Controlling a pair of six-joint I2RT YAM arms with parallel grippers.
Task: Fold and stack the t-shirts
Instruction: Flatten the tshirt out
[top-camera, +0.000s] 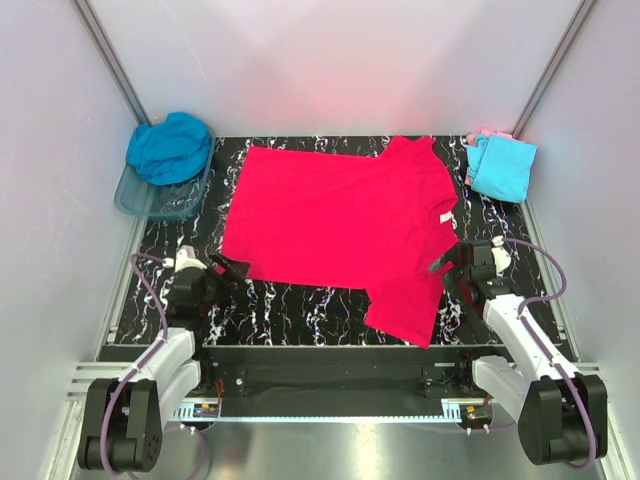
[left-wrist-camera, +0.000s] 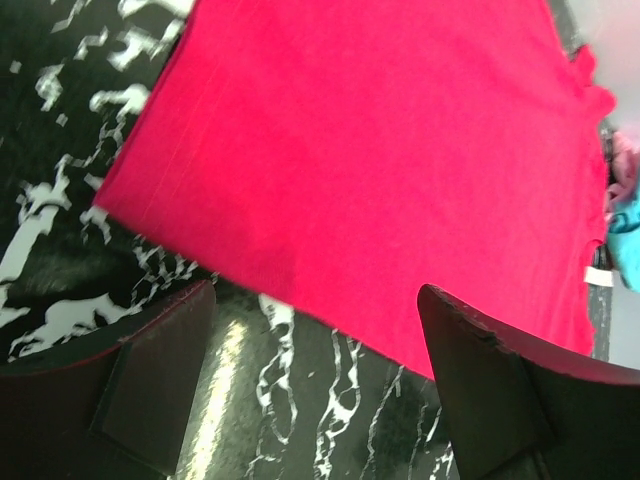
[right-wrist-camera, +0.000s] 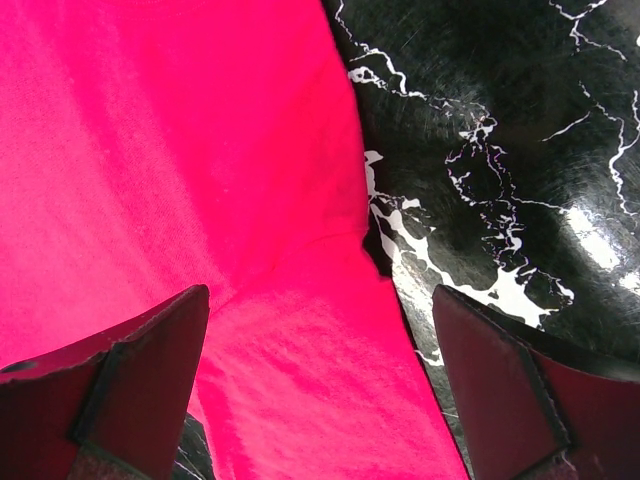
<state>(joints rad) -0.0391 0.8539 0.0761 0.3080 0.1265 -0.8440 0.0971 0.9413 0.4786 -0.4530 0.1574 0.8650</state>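
A bright pink-red t-shirt (top-camera: 335, 215) lies spread flat on the black marbled table (top-camera: 300, 305), its neck to the right and one sleeve (top-camera: 405, 310) reaching the near edge. My left gripper (top-camera: 228, 270) (left-wrist-camera: 315, 370) is open at the shirt's near left hem (left-wrist-camera: 300, 290), with the shirt's edge partly between its fingers. My right gripper (top-camera: 452, 262) (right-wrist-camera: 320, 380) is open above the near sleeve (right-wrist-camera: 320, 400), beside the armpit seam. A teal-blue t-shirt (top-camera: 170, 148) is bunched in the tub. A folded light cyan t-shirt (top-camera: 500, 168) lies on a pale pink one (top-camera: 487, 135) at the far right.
The clear bluish plastic tub (top-camera: 150, 203) stands at the far left corner. White walls with metal rails close in the table on three sides. Bare marbled table (right-wrist-camera: 520, 150) shows to the right of the sleeve.
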